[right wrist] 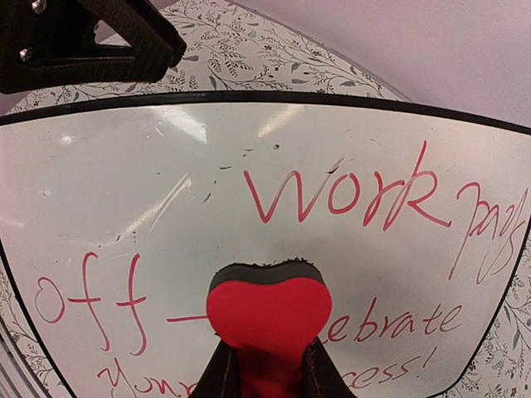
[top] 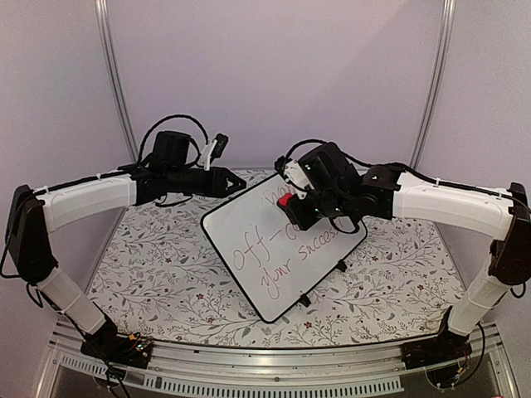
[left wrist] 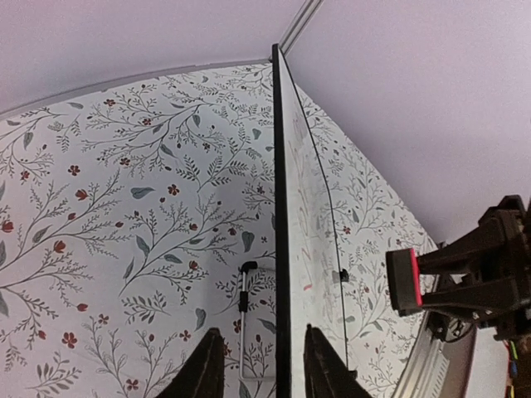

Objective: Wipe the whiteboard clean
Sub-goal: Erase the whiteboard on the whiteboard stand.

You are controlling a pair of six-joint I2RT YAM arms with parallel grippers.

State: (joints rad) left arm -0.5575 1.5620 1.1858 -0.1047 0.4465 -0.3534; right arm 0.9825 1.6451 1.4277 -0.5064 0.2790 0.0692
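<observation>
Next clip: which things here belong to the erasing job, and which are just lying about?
Part of the job:
- whiteboard with red handwriting
- red heart-shaped eraser, clamped in the right gripper
- left gripper, open and straddling the board's edge

Just there:
- floral table cover
- metal corner poles behind
</observation>
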